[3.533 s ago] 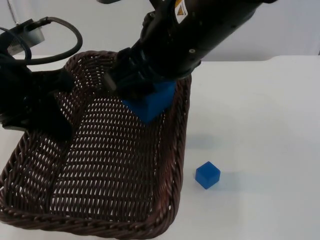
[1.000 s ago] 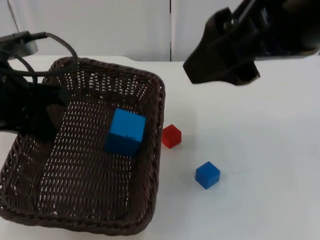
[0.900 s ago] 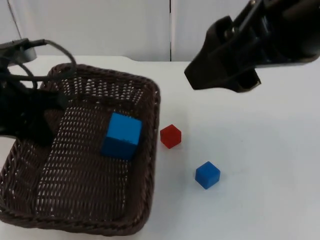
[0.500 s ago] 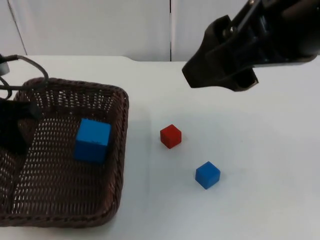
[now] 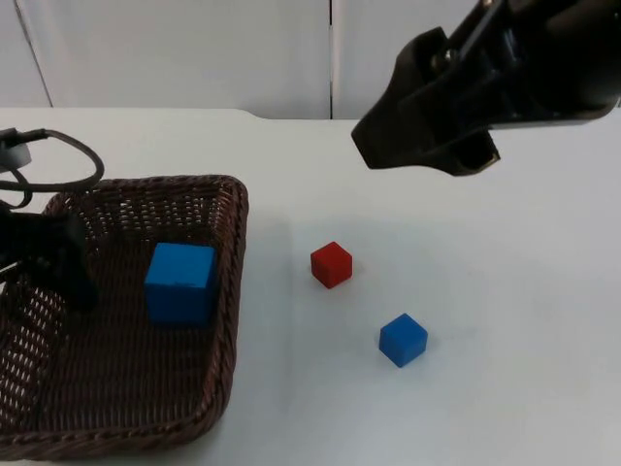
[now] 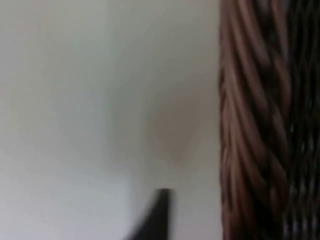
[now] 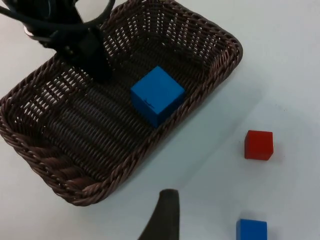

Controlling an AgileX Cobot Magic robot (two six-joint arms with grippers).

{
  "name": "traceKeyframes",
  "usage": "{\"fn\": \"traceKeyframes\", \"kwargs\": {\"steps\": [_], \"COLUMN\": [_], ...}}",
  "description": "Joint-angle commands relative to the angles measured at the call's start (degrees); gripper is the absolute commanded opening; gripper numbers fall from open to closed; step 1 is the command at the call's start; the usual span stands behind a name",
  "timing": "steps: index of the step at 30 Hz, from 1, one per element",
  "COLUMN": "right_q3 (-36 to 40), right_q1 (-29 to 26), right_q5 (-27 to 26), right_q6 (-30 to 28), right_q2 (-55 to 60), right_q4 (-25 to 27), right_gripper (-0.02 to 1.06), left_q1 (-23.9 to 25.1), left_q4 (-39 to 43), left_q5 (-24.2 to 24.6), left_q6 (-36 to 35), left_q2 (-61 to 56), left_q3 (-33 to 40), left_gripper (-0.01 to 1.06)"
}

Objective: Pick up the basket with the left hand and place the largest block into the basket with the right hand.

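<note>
**Q:** Three blocks show; where are they, from left to right?

**A:** First, the large blue block lies inside the brown wicker basket. The left gripper is letting go of the basket's left rim. A small red block sits on the white table near the basket, and a small blue block lies beside it.

**Q:** And the right gripper?

**A:** The right gripper hangs high above the table; I cannot tell how its jaws stand.
</note>
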Motion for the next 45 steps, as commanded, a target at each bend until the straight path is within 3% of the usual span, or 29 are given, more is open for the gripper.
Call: {"fn": "traceKeyframes", "kwargs": {"steps": [1, 8, 24, 45], "right_q3": [0.1, 0.1, 0.1, 0.1], "right_q1": [0.1, 0.1, 0.1, 0.2], "right_q5": [-1.0, -1.3, -2.6, -2.5], "right_q6": [0.4, 0.4, 0.5, 1.8], "right_q2": [-0.4, -0.4, -0.4, -0.4], "right_q4": [-0.3, -0.3, -0.1, -0.1], "right_gripper": [0.76, 0.76, 0.76, 0.76], "left_q1": [0.1, 0.1, 0.1, 0.1], "left_q4": [-0.7, -0.5, -0.1, 0.8], "left_q5": [2.2, 3.6, 11.9, 16.4], "left_q6": [-0.5, -1.2, -2.8, -2.8], "left_q2": [-0.9, -5.2, -23.5, -50.9], "left_q3": [-0.8, -0.8, -0.8, -0.8], "left_gripper": [1.05, 1.05, 1.05, 1.05]}}
